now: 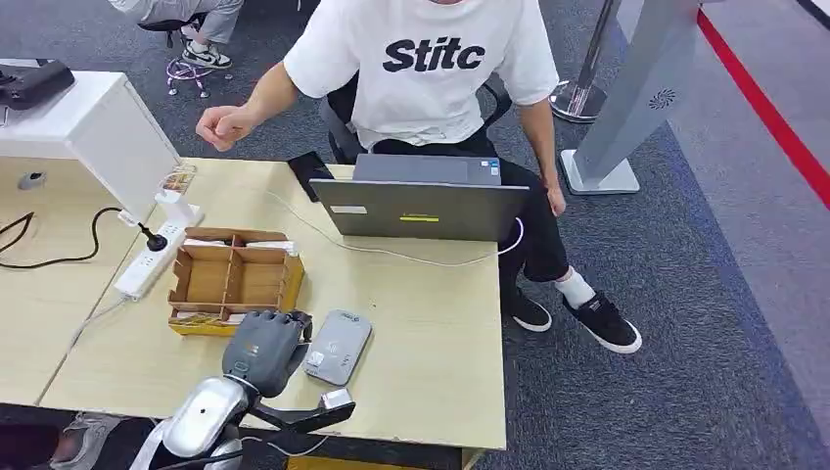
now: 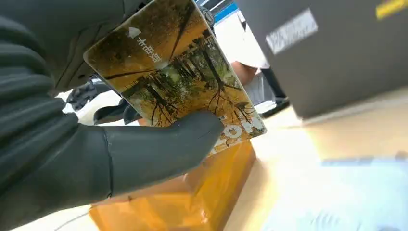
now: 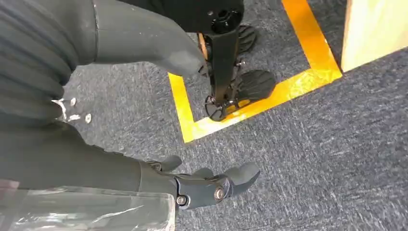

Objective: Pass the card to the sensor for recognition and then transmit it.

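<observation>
Your left hand (image 1: 262,345) pinches the card (image 2: 175,79), a glossy rectangle printed with autumn trees, thumb pressed flat on its face. It hovers at the near edge of the wooden compartment box (image 1: 235,279), just beside the sensor (image 1: 338,347), a rounded grey pad lying flat on the pale wood table (image 1: 431,323). Your right hand (image 3: 207,185) hangs over speckled grey carpet (image 3: 312,159) crossed by yellow tape (image 3: 269,98), fingers apart, holding nothing. Beyond sit a grey laptop (image 1: 421,208) and a seated person (image 1: 426,73).
</observation>
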Controlling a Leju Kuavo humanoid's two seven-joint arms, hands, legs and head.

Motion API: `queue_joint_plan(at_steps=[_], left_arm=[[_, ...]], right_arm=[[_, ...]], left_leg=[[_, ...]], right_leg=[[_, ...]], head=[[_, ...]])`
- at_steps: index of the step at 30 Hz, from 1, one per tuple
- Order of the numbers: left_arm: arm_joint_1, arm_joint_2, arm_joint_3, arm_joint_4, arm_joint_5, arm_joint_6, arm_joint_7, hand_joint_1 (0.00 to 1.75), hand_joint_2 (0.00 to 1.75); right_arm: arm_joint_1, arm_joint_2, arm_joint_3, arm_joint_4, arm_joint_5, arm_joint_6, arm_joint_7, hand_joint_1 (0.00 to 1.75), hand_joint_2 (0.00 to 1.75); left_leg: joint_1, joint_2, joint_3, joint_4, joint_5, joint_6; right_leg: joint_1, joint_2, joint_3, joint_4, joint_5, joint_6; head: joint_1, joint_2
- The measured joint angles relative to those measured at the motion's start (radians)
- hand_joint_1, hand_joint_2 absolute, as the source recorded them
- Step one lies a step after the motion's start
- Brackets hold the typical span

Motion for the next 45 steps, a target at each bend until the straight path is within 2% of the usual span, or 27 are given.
queue_joint_plan(at_steps=[4,16,22,25,27,30,34,37,40,45], left_arm=[[-0.020,0.024,-0.019,0.074,-0.019,0.075,0.004,1.75,1.75],[-0.077,0.016,-0.021,0.247,-0.020,0.104,0.002,1.75,1.75],[-0.099,0.008,-0.021,0.285,-0.020,0.125,0.000,1.75,1.75],[-0.107,0.007,-0.021,0.288,-0.020,0.149,0.021,1.75,1.75],[-0.115,0.008,-0.021,0.265,-0.020,0.161,0.029,1.75,1.75],[-0.138,0.010,-0.004,0.179,-0.020,0.146,0.027,1.75,1.75],[-0.180,0.008,0.047,0.065,-0.020,0.147,0.020,1.75,1.75],[-0.224,0.031,0.093,-0.006,-0.017,0.122,0.042,1.75,1.75],[-0.267,0.058,0.153,-0.037,-0.018,0.090,0.029,1.75,1.75],[-0.297,0.095,0.214,-0.055,-0.020,0.095,0.022,1.75,1.75]], right_arm=[[-0.001,0.000,0.000,0.000,0.019,0.008,-0.004,0.00,1.75],[-0.001,0.000,0.000,0.000,0.053,0.017,-0.014,0.00,1.75],[-0.001,0.000,-0.002,0.000,0.058,0.015,-0.010,0.00,1.75],[0.000,0.000,-0.006,0.000,0.068,0.012,-0.003,0.00,1.75],[0.000,0.000,-0.011,0.000,0.073,0.011,-0.002,0.00,1.75],[0.000,0.000,-0.025,0.000,0.088,0.016,0.000,0.00,1.75],[0.000,0.000,-0.036,0.000,0.109,0.026,-0.005,0.00,1.75],[0.000,0.000,-0.043,0.000,0.132,0.034,-0.011,0.00,1.75],[0.000,0.000,-0.050,0.000,0.145,0.041,-0.015,0.00,1.75],[-0.001,0.000,-0.057,0.000,0.153,0.043,-0.016,0.00,1.75]], left_leg=[[0.000,0.000,0.000,0.000,0.000,0.000],[0.000,0.000,0.000,0.000,0.000,0.000],[0.000,0.000,0.000,0.000,0.000,0.000],[0.000,0.000,0.000,0.000,0.000,0.000],[0.000,0.000,0.000,0.000,0.001,0.000],[0.000,-0.001,-0.001,0.000,0.001,0.001],[0.000,0.000,0.000,0.000,0.001,0.001],[0.000,0.000,-0.001,0.000,0.001,0.001],[0.000,0.000,0.000,0.000,0.002,0.000],[0.000,-0.001,0.000,0.000,0.002,0.000]], right_leg=[[0.000,0.000,0.000,0.000,0.000,0.000],[0.000,0.000,0.000,0.000,0.000,0.000],[0.000,0.000,0.000,0.000,0.000,0.000],[0.000,0.000,0.000,0.000,0.000,0.000],[0.000,0.000,0.000,0.000,0.000,0.000],[0.000,0.000,0.000,0.000,0.000,0.000],[0.000,0.000,0.000,0.000,0.001,-0.001],[0.000,-0.001,0.000,0.001,0.001,-0.001],[0.000,0.000,0.000,0.001,0.001,-0.001],[0.000,0.000,0.000,0.002,0.001,-0.001]], head=[[0.000,0.000],[0.000,0.000],[0.000,0.000],[0.000,0.000],[0.000,0.000],[0.000,0.000],[0.000,0.000],[0.000,0.000],[0.000,0.000],[0.000,0.000]])
